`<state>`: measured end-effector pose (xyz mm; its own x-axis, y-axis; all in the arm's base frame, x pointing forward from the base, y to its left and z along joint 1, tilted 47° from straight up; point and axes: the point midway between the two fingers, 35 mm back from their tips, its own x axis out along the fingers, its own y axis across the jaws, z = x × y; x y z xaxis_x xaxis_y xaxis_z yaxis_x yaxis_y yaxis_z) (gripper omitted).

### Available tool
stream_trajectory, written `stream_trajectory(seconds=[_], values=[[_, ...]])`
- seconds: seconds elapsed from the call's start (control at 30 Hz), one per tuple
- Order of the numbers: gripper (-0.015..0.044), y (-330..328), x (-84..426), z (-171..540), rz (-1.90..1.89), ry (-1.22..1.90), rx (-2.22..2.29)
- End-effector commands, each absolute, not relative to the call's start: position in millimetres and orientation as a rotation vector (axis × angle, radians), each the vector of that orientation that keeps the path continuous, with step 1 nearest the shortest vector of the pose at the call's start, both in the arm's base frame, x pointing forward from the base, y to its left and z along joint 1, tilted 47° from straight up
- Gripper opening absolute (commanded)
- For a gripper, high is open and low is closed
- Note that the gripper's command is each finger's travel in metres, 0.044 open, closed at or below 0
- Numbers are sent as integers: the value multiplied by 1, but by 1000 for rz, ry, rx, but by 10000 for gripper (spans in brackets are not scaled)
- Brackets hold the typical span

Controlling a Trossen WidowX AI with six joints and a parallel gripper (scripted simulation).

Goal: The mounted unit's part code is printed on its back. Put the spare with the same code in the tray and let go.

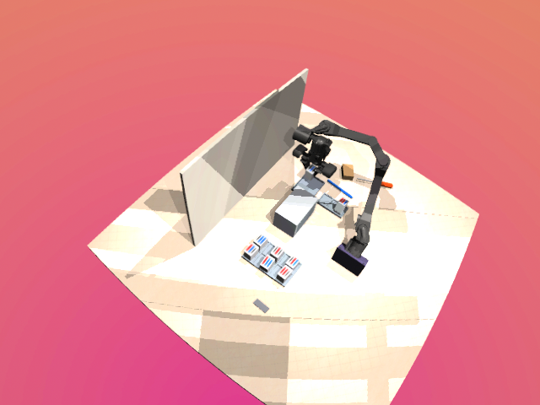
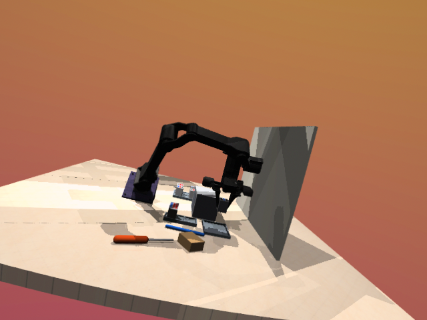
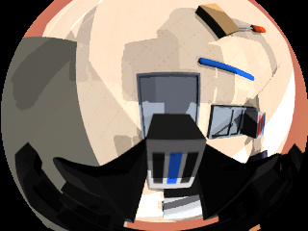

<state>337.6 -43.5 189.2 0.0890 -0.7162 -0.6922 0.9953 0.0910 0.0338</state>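
The striped block (image 1: 310, 171) (image 2: 223, 205) (image 3: 172, 161) is raised off the table, pinched between the fingers of the gripper (image 1: 311, 170) (image 2: 223, 207) (image 3: 171, 141), which stand partly open around it. In the wrist view it sits at lower centre, its face showing a blue stripe between two black ones, and covers the near edge of the tray (image 1: 304, 187) (image 2: 216, 230) (image 3: 168, 75); the exterior view shows a gap above the tray. Beside the tray is the pale-topped box (image 1: 298, 210) (image 2: 204, 207) (image 3: 183, 208), limiting room on that side. The tall panel (image 1: 248, 152) (image 2: 279, 193) (image 3: 38, 96) fills the left of the wrist view, with a strip of table between it and the tray. The blue rod (image 1: 339, 188) (image 2: 184, 230) (image 3: 226, 68) lies near the tray's other side; farther out, at the wrist view's upper right, is the brown block (image 1: 348, 171) (image 2: 190, 241) (image 3: 217, 20).
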Motion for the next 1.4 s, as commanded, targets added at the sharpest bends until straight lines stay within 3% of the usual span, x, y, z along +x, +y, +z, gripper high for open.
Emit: stream_trajectory(seconds=[0.0, 1.37], values=[[0, -46, 337, 187, -1387, 594, 579], [0, -68, 340, 167, -1387, 593, 579]])
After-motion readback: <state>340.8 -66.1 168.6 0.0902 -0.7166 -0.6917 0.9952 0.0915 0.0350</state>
